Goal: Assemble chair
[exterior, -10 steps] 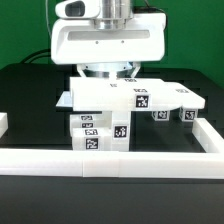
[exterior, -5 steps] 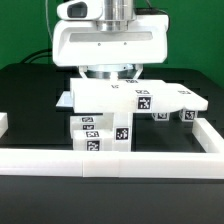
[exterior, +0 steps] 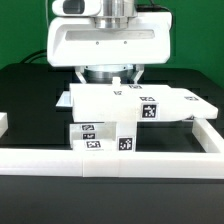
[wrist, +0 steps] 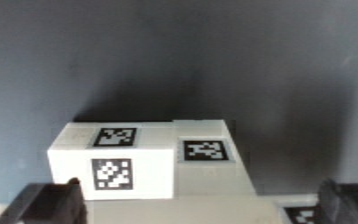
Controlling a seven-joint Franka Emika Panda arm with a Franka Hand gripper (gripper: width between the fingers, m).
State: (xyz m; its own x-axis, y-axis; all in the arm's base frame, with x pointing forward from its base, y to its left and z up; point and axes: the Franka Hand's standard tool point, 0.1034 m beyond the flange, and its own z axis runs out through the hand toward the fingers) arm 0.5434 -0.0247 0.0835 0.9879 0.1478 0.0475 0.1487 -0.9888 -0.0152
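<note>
The chair (exterior: 130, 98) is a matte white flat slab with a marker tag on its front face, resting on tagged white blocks (exterior: 97, 135) just behind the front border wall. My gripper (exterior: 120, 80) is just behind the slab, its fingertips hidden by the slab's back edge. In the wrist view a white tagged block (wrist: 131, 160) lies between the fingers (wrist: 48, 205). One finger is against the block. A dark gap separates the other finger from the white part. The gripper (wrist: 194, 208) looks wide open.
A long low white border wall (exterior: 110, 162) runs along the front and turns back at the exterior view's right (exterior: 212, 128). A short wall piece (exterior: 3, 122) sits at the left edge. The table is black.
The slab has shifted toward the exterior view's right and its right end sits lower. The two small tagged pieces seen under that end are now hidden. The gripper stays behind it.
</note>
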